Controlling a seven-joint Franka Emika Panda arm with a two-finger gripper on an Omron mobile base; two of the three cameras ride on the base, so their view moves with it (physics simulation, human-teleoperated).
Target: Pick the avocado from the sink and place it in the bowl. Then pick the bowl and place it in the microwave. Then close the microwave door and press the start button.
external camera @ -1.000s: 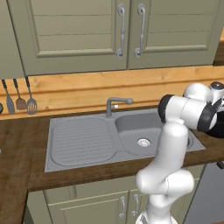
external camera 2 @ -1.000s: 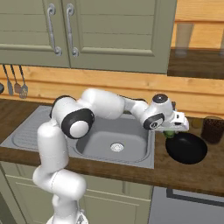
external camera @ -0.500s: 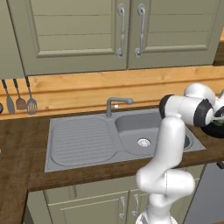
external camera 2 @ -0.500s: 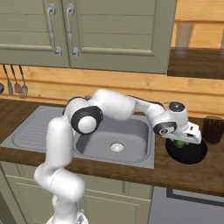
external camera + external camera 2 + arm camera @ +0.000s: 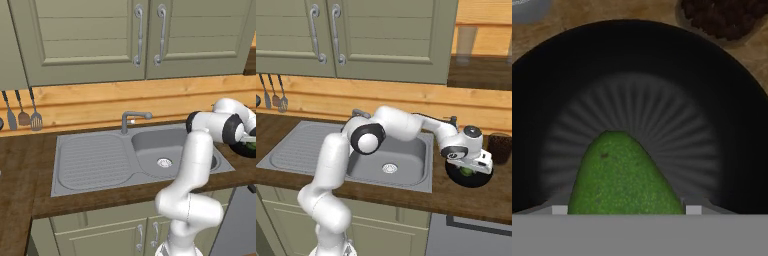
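Avocado (image 5: 624,175) held between the spread fingers of the gripper (image 5: 470,166), directly over the centre of the black bowl (image 5: 732,125) on the wooden counter (image 5: 456,197) right of the sink (image 5: 406,160), whose basin holds nothing.

Layout about the sink (image 5: 331,150). The sink is set into the counter (image 5: 466,197), below the wall cabinets (image 5: 356,35). Its drainboard (image 5: 90,160) lies left of the basin (image 5: 170,155); the faucet (image 5: 131,120) stands behind, between the two. Utensils (image 5: 22,112) hang on the wall to the sink's left. The bowl (image 5: 468,175) sits on the counter just right of the sink, with the avocado (image 5: 624,177) over the bowl's middle. The gripper (image 5: 471,165) hangs over the bowl. A dark container (image 5: 500,147) stands behind and right of the bowl.
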